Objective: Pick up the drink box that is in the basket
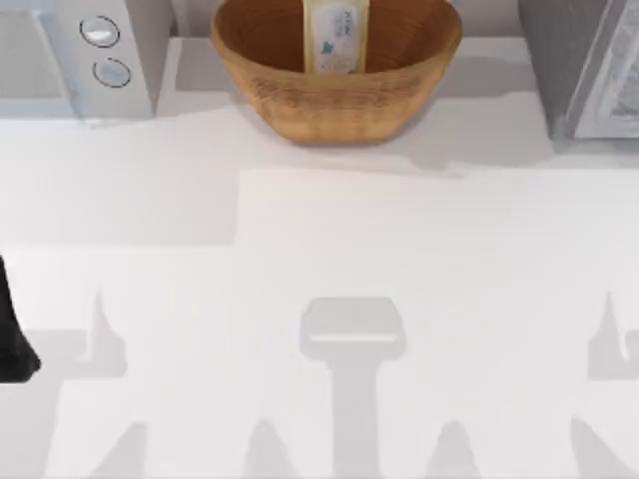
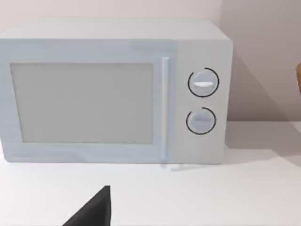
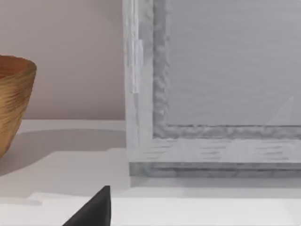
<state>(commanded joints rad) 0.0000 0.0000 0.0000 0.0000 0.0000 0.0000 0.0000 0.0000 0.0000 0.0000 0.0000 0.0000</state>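
Note:
The tan wooden basket (image 1: 334,95) stands at the back middle of the table. Inside it the drink box (image 1: 334,38) stands upright, pale yellow with a white label in blue print, and its top is cut off by the view's edge. A dark part of my left arm (image 1: 12,339) shows at the table's left edge, far from the basket. A dark tip of my left gripper (image 2: 94,212) points toward the microwave. A dark tip of my right gripper (image 3: 94,209) shows low in the right wrist view, with the basket's side (image 3: 14,99) off to one side.
A grey-white microwave (image 1: 70,60) with two round knobs (image 2: 202,101) stands at the back left. A grey framed appliance (image 1: 589,70) stands at the back right, close to the right wrist camera (image 3: 211,94). The white table (image 1: 329,249) spreads in front of the basket.

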